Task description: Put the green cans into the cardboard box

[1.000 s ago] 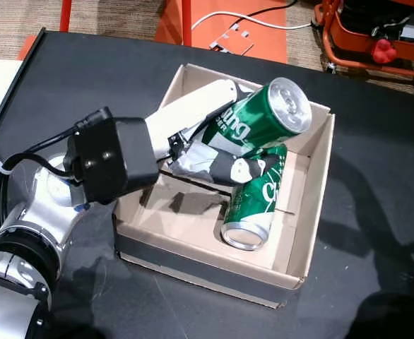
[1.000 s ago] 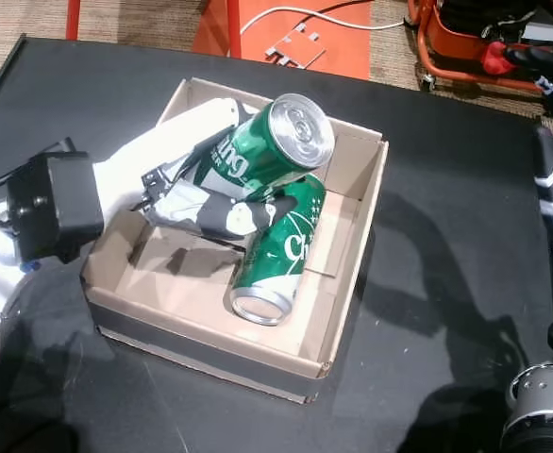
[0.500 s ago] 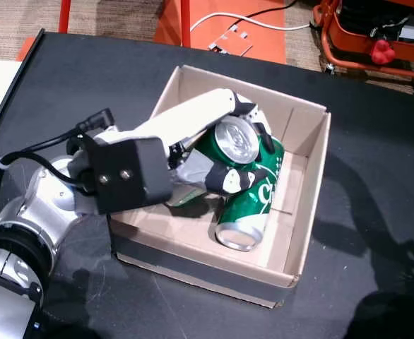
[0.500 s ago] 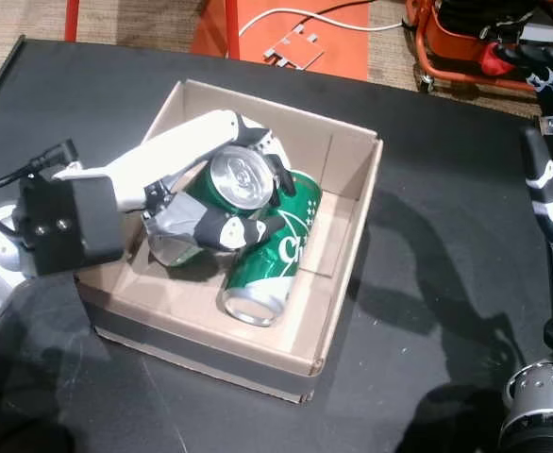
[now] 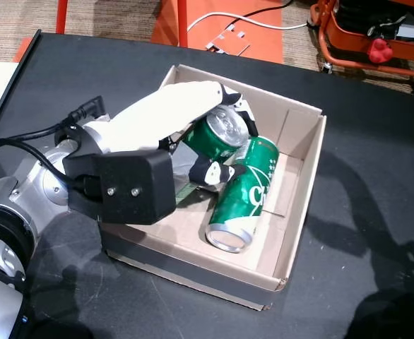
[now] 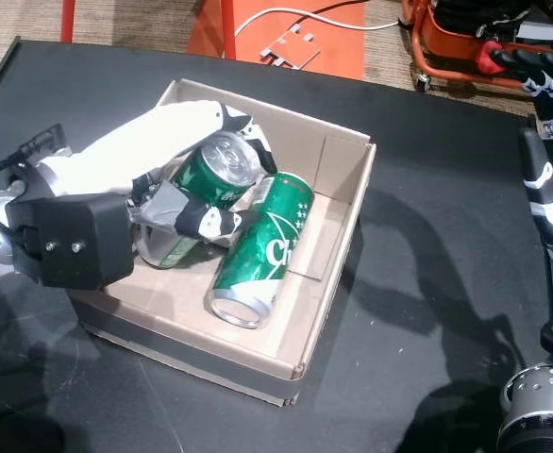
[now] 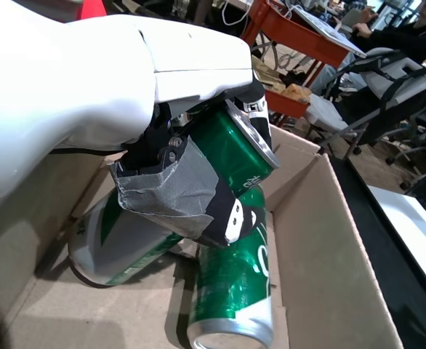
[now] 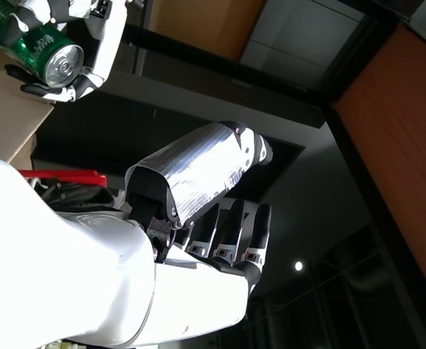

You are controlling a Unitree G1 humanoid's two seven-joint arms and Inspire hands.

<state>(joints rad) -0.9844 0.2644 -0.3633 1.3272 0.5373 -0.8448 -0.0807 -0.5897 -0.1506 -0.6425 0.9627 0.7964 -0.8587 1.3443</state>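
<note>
The left hand (image 5: 193, 134) wrapped its fingers around a glossy green can (image 5: 217, 138) inside the matte cardboard box (image 5: 299, 183); the right hand (image 8: 198, 211) held straight fingers side by side, empty.

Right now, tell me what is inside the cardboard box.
Inside the cardboard box lies one green can on its side, and the left hand holds a second can tilted against it. The hand and forearm cover the box's left part.

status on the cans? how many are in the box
One green can already lies flat in the cardboard box. The left hand is shut on a second can, low inside the box, not yet released. The right hand is open and idle. No other cans visible.
</note>
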